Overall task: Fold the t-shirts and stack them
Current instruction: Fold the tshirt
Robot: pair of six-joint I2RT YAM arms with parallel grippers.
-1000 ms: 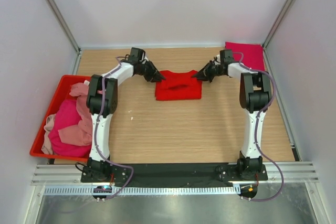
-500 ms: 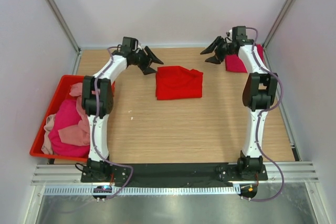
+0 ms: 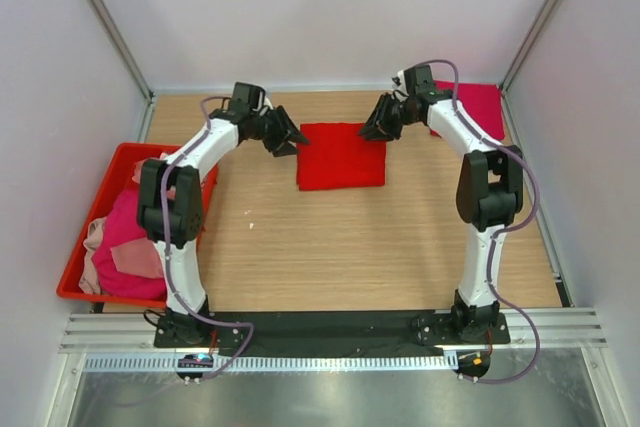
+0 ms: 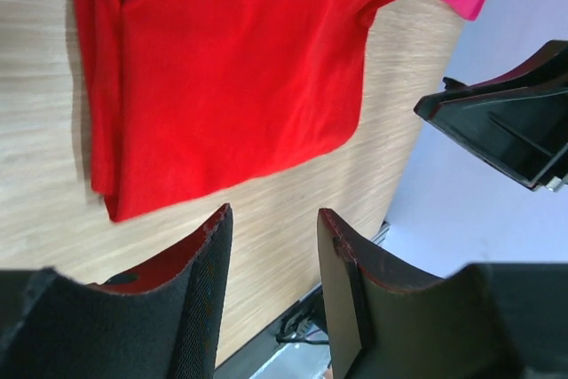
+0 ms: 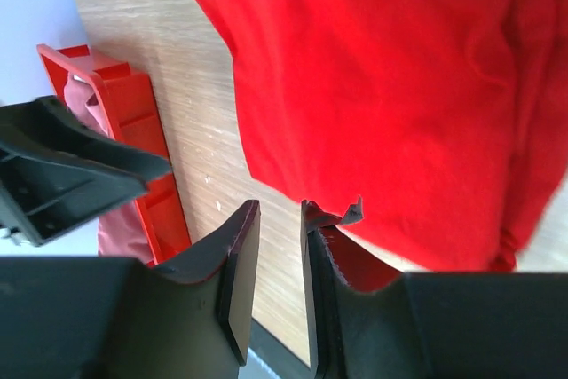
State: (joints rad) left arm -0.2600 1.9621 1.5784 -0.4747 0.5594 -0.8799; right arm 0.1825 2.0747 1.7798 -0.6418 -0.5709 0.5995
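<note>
A bright red t-shirt (image 3: 340, 157) lies folded into a flat rectangle at the back middle of the table, also seen in the left wrist view (image 4: 222, 68) and the right wrist view (image 5: 390, 86). My left gripper (image 3: 290, 138) hovers at its far left corner, jaws open and empty (image 4: 273, 224). My right gripper (image 3: 373, 129) hovers at its far right corner, jaws a narrow gap apart with nothing between them (image 5: 280, 212). A folded magenta t-shirt (image 3: 478, 104) lies in the back right corner. More t-shirts, magenta (image 3: 130, 239) and pale pink (image 3: 158, 209), are heaped in the bin.
The red plastic bin (image 3: 75, 265) stands at the table's left edge, beside the left arm. White walls close in the back and both sides. A black rail (image 3: 330, 325) carries the arm bases along the near edge.
One second ago both grippers were shut on the red shirt's far edge. They let go, swung out toward the back, and have now come back beside its far corners with narrower jaws.
</note>
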